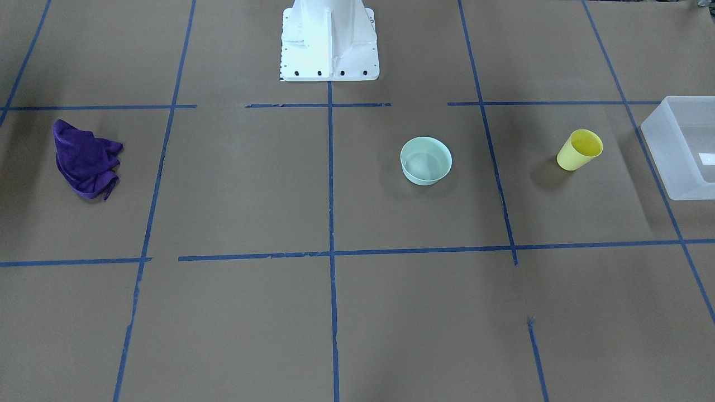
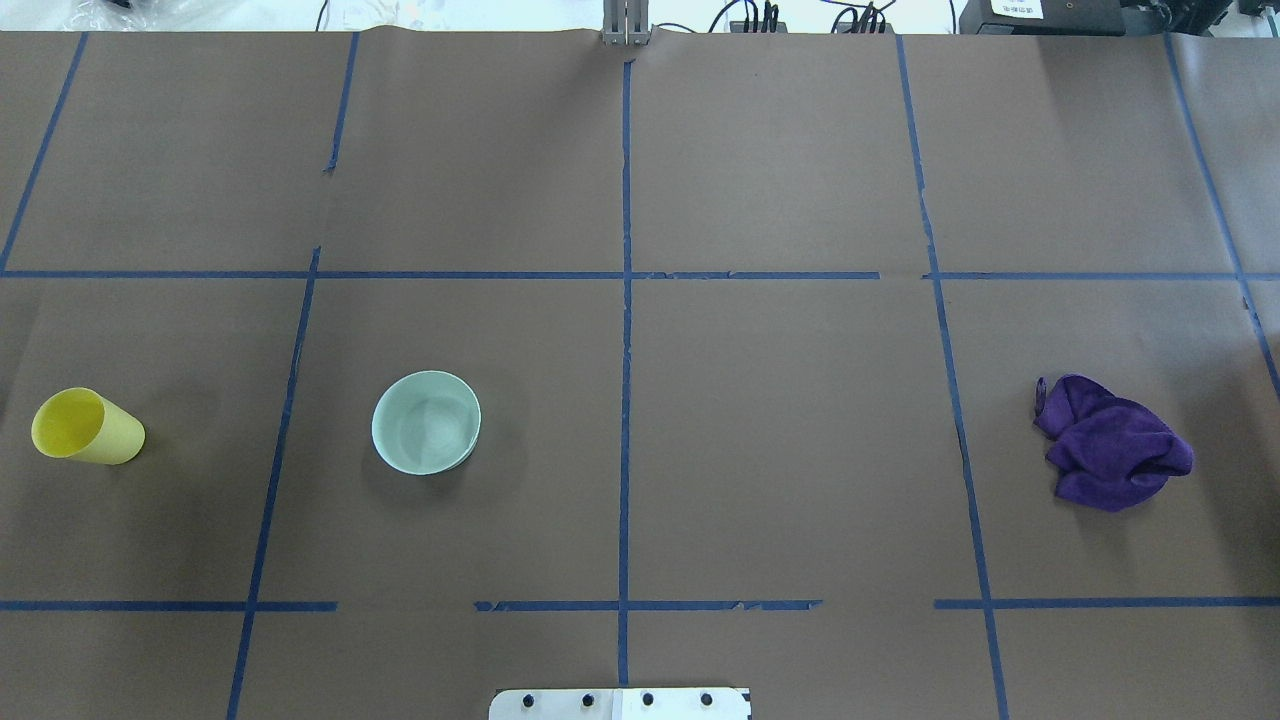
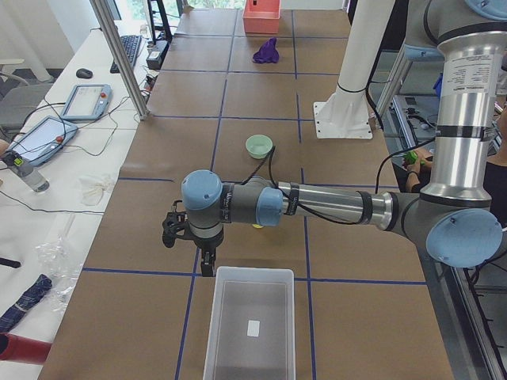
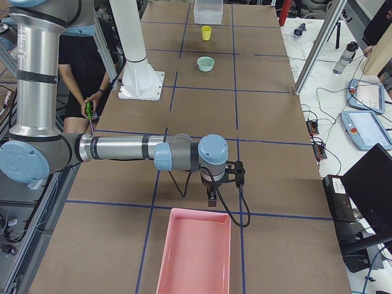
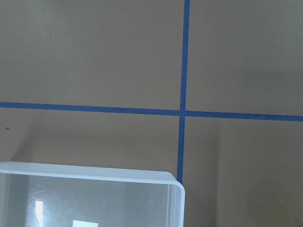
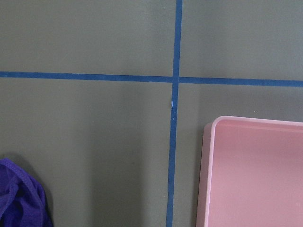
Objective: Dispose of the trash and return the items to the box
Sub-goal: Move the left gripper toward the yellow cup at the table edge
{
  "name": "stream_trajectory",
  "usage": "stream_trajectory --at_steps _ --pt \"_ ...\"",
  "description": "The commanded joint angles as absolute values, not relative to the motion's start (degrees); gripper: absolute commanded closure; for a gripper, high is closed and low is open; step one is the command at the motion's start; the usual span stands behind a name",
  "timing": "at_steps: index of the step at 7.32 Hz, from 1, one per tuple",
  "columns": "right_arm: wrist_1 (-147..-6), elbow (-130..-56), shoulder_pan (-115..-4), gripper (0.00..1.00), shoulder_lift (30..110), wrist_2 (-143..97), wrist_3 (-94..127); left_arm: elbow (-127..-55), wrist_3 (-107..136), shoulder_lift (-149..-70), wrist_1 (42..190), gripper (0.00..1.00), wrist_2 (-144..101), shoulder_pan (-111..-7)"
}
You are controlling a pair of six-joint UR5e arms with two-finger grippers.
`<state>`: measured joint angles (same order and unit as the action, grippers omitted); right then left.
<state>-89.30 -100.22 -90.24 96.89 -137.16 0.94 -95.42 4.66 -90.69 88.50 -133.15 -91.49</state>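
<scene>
The yellow cup (image 1: pixel 580 149) stands open side up on the brown table, also in the overhead view (image 2: pixel 88 427). The mint-green bowl (image 1: pixel 425 161) sits upright nearer the middle (image 2: pixel 426 422). The frosted-white box (image 3: pixel 249 324) lies at the table's end on my left, empty but for its label; its corner shows in the left wrist view (image 5: pixel 90 194). My left gripper (image 3: pixel 207 267) hangs pointing down just beyond the box's rim, away from the cup and bowl. My right gripper (image 4: pixel 211 197) hangs at the far rim of a pink tray (image 4: pixel 195 254). I cannot tell whether either is open or shut.
A crumpled purple cloth (image 1: pixel 85 159) lies on my right side, and its edge shows in the right wrist view (image 6: pixel 21 196). The white robot base (image 1: pixel 329 42) stands at the table's rear middle. Blue tape lines grid the table. An operator stands behind the base.
</scene>
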Motion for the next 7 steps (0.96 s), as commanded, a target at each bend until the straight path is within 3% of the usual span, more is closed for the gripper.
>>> stream_trajectory --at_steps 1,4,7 --pt "-89.30 -100.28 -90.26 0.00 96.94 -137.20 0.62 -95.54 4.48 -90.79 88.77 0.00 -133.15 -91.49" --pt "-89.30 -100.89 -90.26 0.00 97.12 -137.20 1.32 -101.66 11.80 -90.53 91.31 0.00 -133.15 -83.27" --pt "-89.30 -101.34 -90.26 0.00 97.29 -137.20 1.49 -107.84 20.53 -83.88 98.12 0.00 -132.98 -76.14"
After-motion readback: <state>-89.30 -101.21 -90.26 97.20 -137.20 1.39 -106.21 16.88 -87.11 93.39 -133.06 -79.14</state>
